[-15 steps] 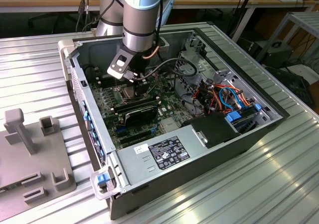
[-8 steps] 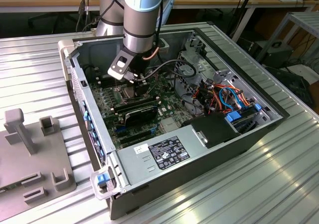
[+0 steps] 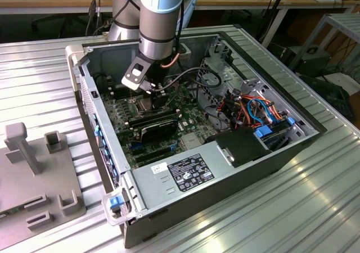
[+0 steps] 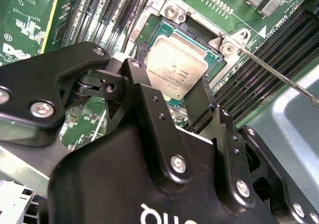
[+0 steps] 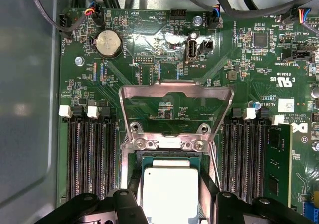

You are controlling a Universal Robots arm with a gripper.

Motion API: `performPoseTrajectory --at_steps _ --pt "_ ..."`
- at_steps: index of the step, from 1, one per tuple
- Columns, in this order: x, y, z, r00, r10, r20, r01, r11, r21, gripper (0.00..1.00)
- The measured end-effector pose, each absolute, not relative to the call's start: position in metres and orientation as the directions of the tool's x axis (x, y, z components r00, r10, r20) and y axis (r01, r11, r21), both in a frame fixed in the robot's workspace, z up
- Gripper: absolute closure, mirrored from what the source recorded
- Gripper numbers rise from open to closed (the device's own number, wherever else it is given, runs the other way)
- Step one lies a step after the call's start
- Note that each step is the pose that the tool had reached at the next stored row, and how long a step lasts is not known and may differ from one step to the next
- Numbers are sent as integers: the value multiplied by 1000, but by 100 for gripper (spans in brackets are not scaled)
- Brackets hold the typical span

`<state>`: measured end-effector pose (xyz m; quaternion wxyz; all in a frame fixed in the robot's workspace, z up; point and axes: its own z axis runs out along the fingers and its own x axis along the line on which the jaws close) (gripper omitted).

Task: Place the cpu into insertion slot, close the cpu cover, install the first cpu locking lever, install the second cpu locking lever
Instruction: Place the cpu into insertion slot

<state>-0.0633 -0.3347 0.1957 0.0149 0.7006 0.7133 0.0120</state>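
Gripper (image 4: 170, 82) pinching cpu (image 4: 177, 67) edges — above insertion slot (image 4: 193, 34), cpu cover (image 5: 177, 91) open

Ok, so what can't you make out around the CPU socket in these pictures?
1. Contacts of the insertion slot: under the cpu in both wrist views.
2. Whether the cpu is seated: its near edge is behind the gripper in the second wrist view and cut off by the picture's edge in the first.
3. The far end of the locking lever: cut off by the second wrist view's edge.
4. The slot in the exterior view: too small, beneath the arm.
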Motion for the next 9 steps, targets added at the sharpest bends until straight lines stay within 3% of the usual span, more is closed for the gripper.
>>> performPoseTrajectory --at_steps 9 --pt "-63 -334 195 -18 1000 -5 999 18 38 45"
